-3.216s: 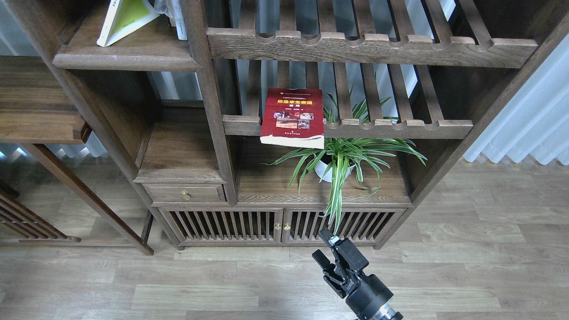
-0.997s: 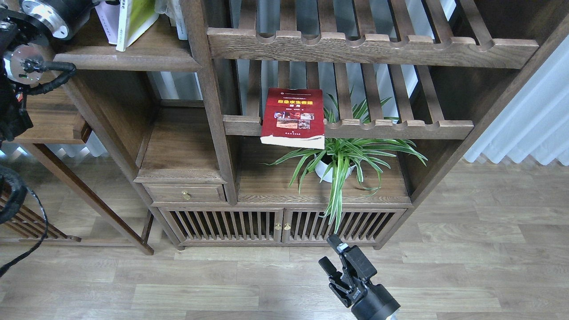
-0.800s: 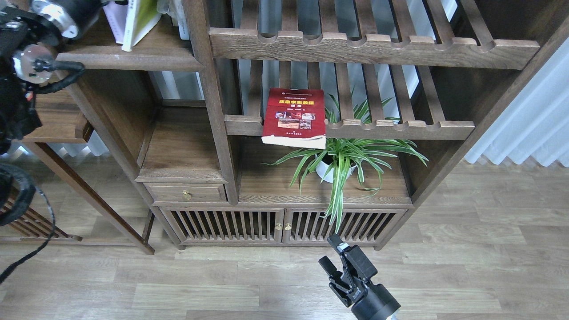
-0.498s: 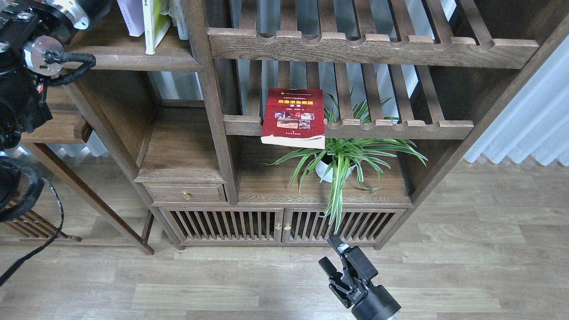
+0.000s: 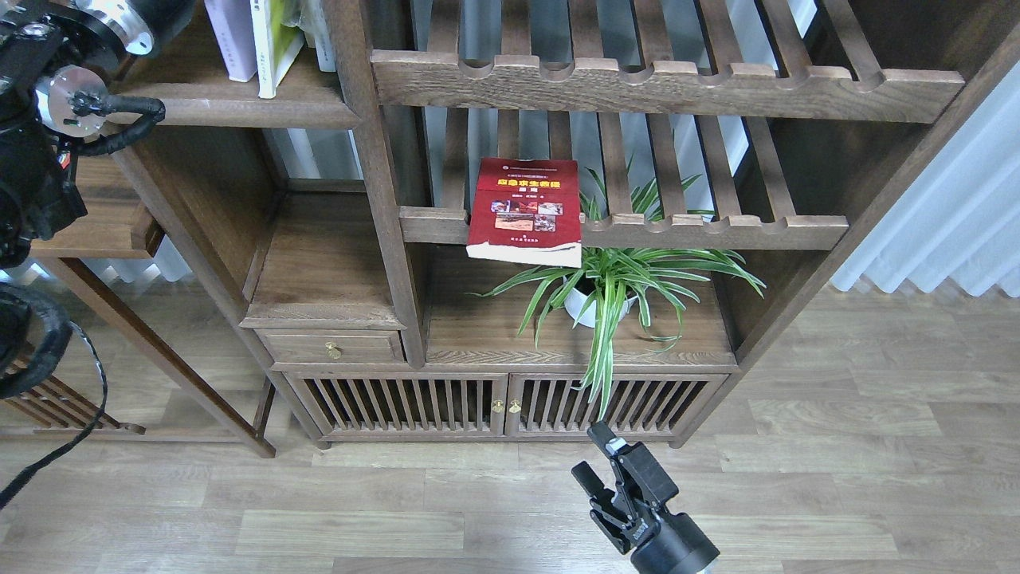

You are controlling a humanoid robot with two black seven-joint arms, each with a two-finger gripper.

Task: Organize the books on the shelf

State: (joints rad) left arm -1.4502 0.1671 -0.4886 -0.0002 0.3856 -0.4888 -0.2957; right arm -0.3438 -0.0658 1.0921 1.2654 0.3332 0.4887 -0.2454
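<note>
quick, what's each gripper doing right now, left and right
Left gripper: out of view; only the arm's thick joints show at the top left.
Right gripper: open, holding nothing, hanging low over the floor.

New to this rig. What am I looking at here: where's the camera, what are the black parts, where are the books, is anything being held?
The pictures are taken from the robot's own head, looking forward and down at a wooden bookcase.

The black parts are its two arms. The left arm comes in at the upper left; its gripper is cut off by the top edge, so I cannot tell whether it holds anything. The right gripper sits low over the floor, fingers apart, empty.

On the solid plank shelf at top left, a white-lavender book and a lime-yellow and white book stand roughly upright, side by side. A dark red book lies flat on the slatted rack lower down, its front edge hanging over the rail. A potted plant stands on the ledge below it.
</note>
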